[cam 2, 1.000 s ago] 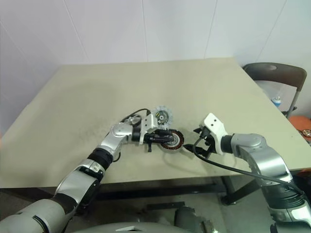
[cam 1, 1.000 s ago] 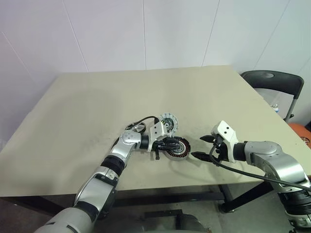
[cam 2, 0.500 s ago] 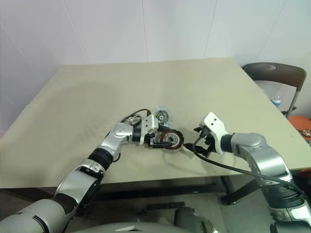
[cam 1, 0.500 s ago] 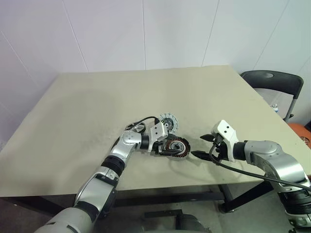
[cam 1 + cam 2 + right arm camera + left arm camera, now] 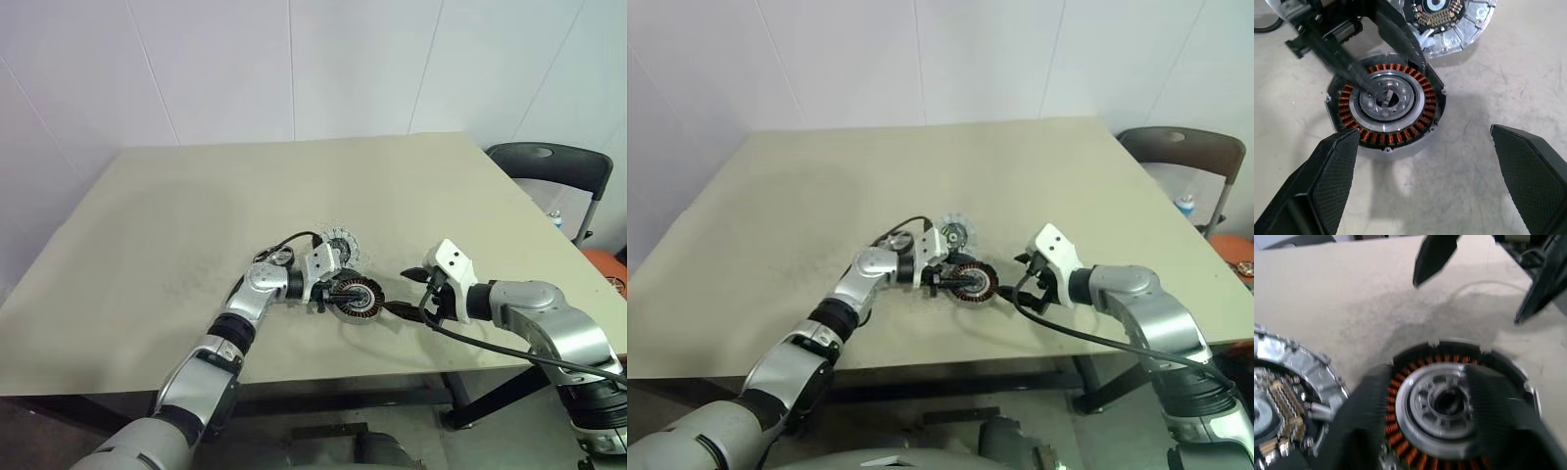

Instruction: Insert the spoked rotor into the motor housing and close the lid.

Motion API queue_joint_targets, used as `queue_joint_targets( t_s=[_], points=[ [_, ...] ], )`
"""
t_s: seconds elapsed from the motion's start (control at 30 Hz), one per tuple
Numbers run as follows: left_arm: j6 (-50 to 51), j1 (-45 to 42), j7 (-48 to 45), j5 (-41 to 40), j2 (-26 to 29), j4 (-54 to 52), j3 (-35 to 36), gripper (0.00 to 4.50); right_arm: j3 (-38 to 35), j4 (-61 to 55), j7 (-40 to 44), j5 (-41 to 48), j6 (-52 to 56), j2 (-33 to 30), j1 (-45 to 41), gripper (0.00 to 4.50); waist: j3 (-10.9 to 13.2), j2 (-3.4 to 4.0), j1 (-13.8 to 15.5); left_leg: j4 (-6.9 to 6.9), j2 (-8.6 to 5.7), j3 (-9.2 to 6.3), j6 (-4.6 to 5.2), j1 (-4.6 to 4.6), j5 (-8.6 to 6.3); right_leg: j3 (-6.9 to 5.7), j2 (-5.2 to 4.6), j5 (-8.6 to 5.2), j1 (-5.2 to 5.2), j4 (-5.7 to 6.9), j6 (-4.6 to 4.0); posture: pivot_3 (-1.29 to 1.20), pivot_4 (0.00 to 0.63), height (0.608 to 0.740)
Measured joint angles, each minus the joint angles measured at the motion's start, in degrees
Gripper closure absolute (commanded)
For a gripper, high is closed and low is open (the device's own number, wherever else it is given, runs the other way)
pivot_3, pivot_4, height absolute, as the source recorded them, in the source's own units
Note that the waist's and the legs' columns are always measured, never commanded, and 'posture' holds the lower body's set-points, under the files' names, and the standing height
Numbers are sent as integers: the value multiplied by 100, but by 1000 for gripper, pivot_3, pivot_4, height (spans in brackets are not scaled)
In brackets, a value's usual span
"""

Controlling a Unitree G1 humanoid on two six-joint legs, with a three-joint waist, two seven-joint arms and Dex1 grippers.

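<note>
The motor housing [image 5: 356, 298], a dark disc with copper coils around a silvery centre, lies flat on the table near its front edge. My left gripper [image 5: 338, 291] reaches over it from the left, fingers apart on either side of the centre, holding nothing. The lid [image 5: 342, 245], a silvery toothed disc, lies just behind the housing, touching it. My right gripper [image 5: 402, 294] stands open just right of the housing [image 5: 1385, 105], clear of it. I cannot pick out the spoked rotor for sure; a small round dark-rimmed piece [image 5: 277, 257] lies behind my left wrist.
The beige table [image 5: 176, 215] stretches wide to the left and back. Its front edge runs close below the housing. A dark chair [image 5: 549, 162] stands off the table's right corner.
My left gripper's fingers lay shut across the housing, spread wide, and now stand narrower over its centre. The right arm kept still.
</note>
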Motion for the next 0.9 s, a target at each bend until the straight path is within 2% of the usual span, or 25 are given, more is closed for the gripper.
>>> queue_joint_targets(
  t_s=[0.13,0.63,0.9],
  points=[
    [6,0,-39,2,-35,0,6,4469,0,36,5,-9,-5,0,0,0,0,0,0,0,0,0,0,0,0,0,0,1,0,1,-1,0,0,740],
    [93,37,-119,32,-20,-4,-23,4469,0,36,-26,-12,-23,23,-34,0,-1,0,-1,1,0,1,0,1,0,0,0,1,1,1,-1,0,0,740],
    [245,234,-368,114,4,-274,-256,4469,0,38,-86,-38,-116,33,-35,0,-11,0,0,1,0,1,0,6,0,1,0,1,7,1,-1,0,0,740]
  ],
)
